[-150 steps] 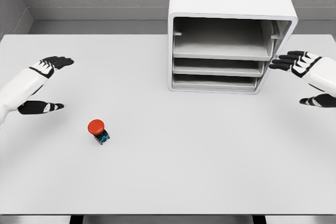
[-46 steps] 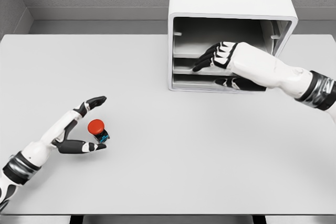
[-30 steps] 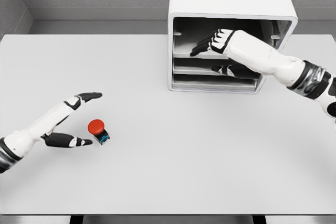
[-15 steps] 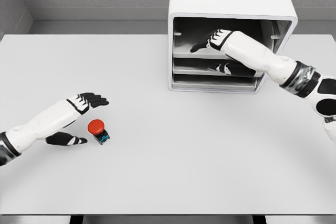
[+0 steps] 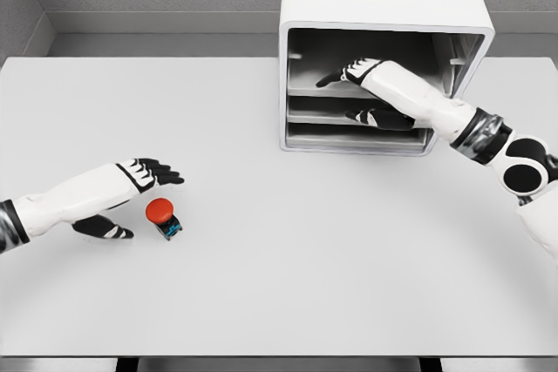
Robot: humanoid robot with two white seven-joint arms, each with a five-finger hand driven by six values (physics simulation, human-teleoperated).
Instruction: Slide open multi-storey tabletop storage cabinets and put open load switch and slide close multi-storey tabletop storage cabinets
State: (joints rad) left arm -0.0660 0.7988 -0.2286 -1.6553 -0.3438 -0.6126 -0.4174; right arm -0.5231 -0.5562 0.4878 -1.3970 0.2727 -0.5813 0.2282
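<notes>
Since the picture of half a second ago the left hand has drawn back a little toward the near-left, away from the cabinet, its fingers still open beyond the switch, while the right hand has pushed slightly deeper into the cabinet's top bay and the right forearm has dropped lower across the opening.

The load switch, a small dark body with a red mushroom cap, stands upright on the table, well away from the cabinet, off its front-left corner and nearer the robot. It is not held. The left hand brackets it loosely: four fingers spread above it on the cabinet side, the thumb low on the side away from the cabinet, with bare table between both and the switch. So the hand is open and empty, and the switch lies just off the cabinet-ward side of the palm's gap, a short reach along the line of the forearm. The left hand is by far the nearer one; I judge the grasp falls to it.

The right hand sits inside the cabinet mouth, fingers extended over the top tray and thumb hanging in front of the middle tray. It seems to straddle the top tray's front lip, but whether it has actually pinched the lip I cannot tell. None of the three trays appears to be pulled out beyond the cabinet's face.
</notes>
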